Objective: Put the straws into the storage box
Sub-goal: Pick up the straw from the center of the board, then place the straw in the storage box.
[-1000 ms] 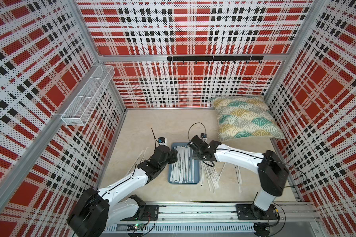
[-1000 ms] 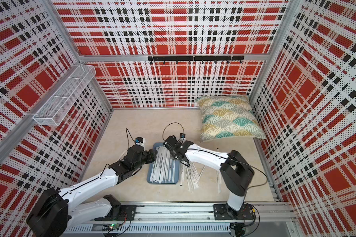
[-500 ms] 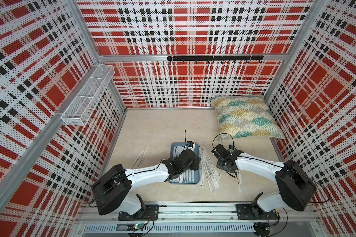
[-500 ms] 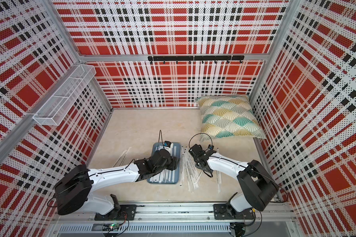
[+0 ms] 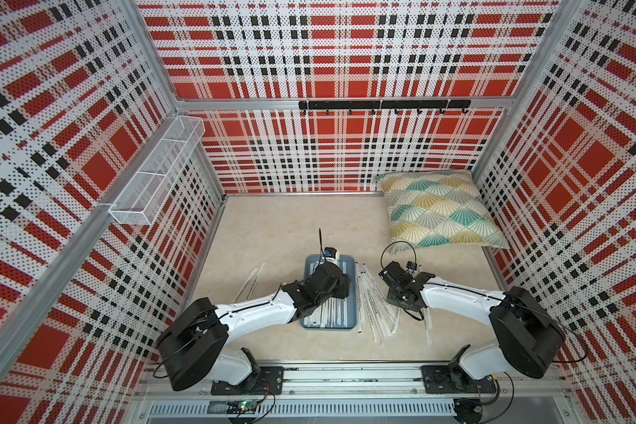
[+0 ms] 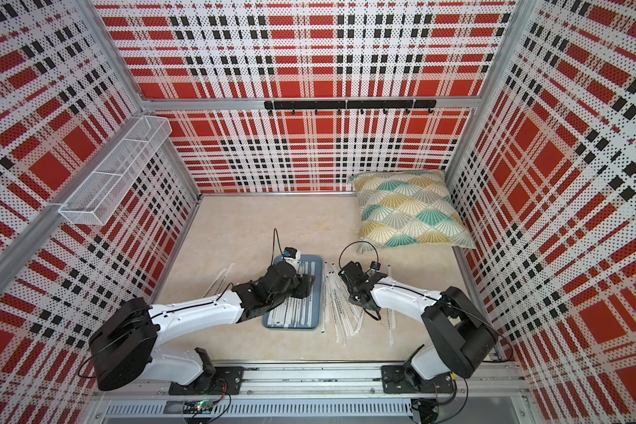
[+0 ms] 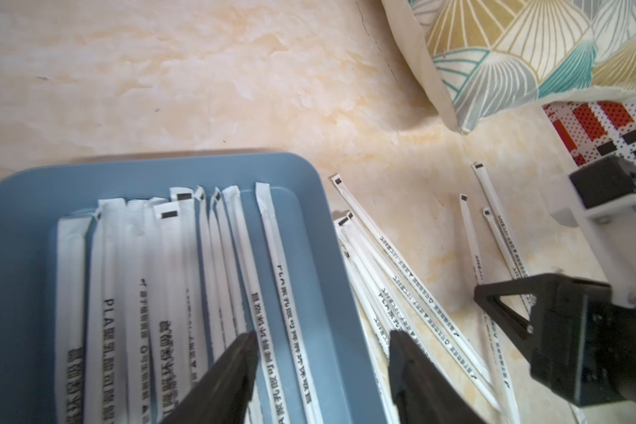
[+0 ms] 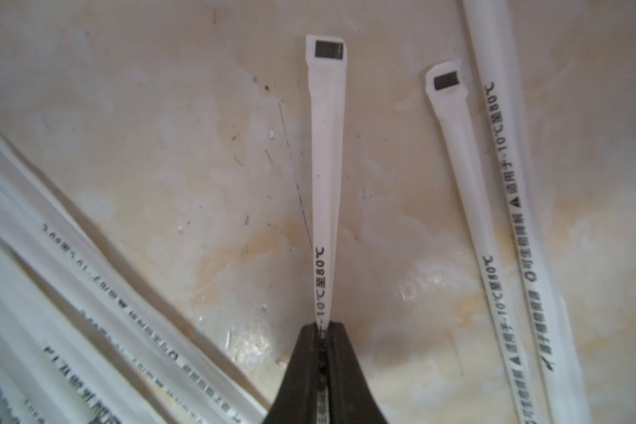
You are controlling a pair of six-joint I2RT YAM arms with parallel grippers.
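The storage box (image 5: pixel 327 328) (image 6: pixel 291 328) is a slate-blue tray (image 7: pixel 23 257) in the middle of the table. Several straws (image 7: pixel 169 257) in white wrappers lie lengthwise in it. More straws (image 5: pixel 373 312) (image 6: pixel 340 315) lie in a loose pile on the table to its right, and a few straws (image 5: pixel 250 284) to its left. My left gripper (image 7: pixel 322 334) (image 5: pixel 342 288) hangs open over the tray's right rim, holding nothing. My right gripper (image 8: pixel 324 325) (image 5: pixel 397 293) is low over the right pile, shut on one straw (image 8: pixel 325 165) that sticks out past its fingertips.
A patterned cushion (image 5: pixel 437 213) lies at the back right, close behind the right arm. A white wire-mesh basket (image 5: pixel 155 172) hangs on the left wall. Plaid walls close in the table on three sides. The two grippers are close together near the tray's right side.
My left arm swung from the tray's left side to over its right part. My right gripper left the tray, moved right to the loose pile and shut on a straw.
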